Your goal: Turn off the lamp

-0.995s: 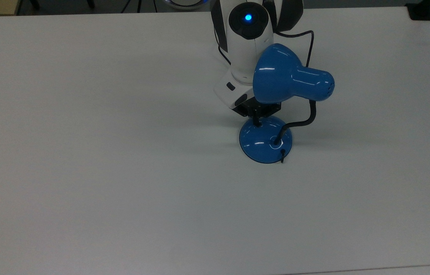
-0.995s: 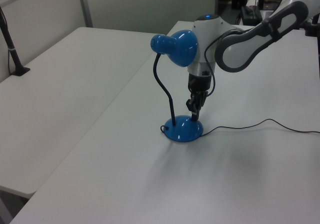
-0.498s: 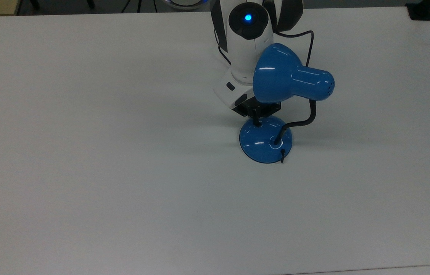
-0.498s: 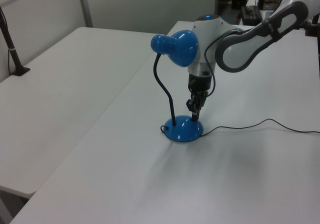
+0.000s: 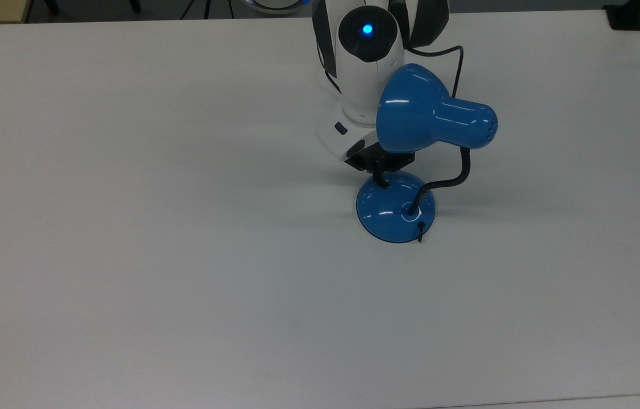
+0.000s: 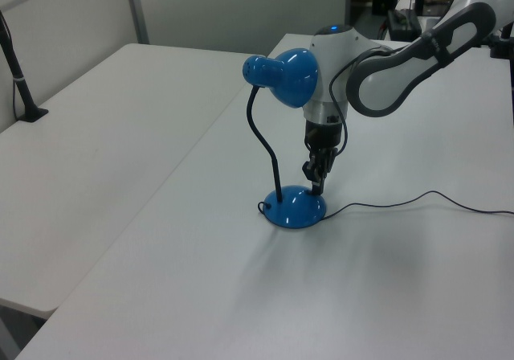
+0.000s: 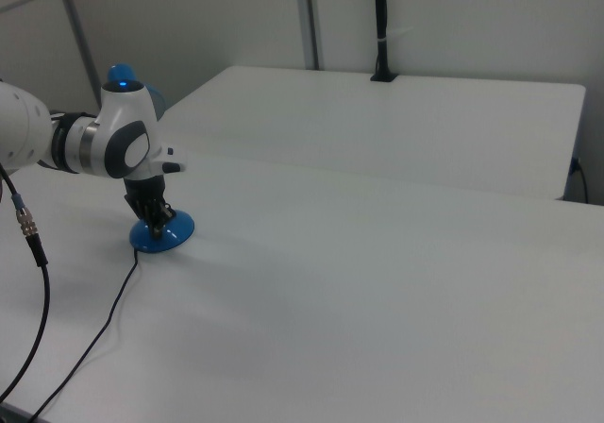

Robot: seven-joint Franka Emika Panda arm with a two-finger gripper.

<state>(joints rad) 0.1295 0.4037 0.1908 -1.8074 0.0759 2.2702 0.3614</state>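
My fingers (image 5: 380,183) point straight down and their tips sit on the top of the lamp's base (image 5: 394,209), at the rim nearest my wrist. They look pressed together into one narrow black tip, pinching nothing; I cannot tell whether they touch the switch itself, since my tip covers that spot.

The lamp (image 6: 283,80) stands on the white tabletop (image 5: 155,227) right beneath me. Just past my tip the black neck (image 5: 451,177) rises out of the base, bends up and carries the blue shade (image 5: 427,116), which hangs beside my wrist. In the left view the tip (image 6: 316,185) meets the dome (image 6: 295,207) while a dark cord (image 6: 418,201) trails off across the tabletop behind me.

I judge I am in the pressing step: the reach is done and the switch is under or just beside my tip. I see no glow under the shade, so whether the light is off I cannot say. The next move calls for a short, firm push down without sliding on the glossy dome or tipping the base.

There are no containers here.
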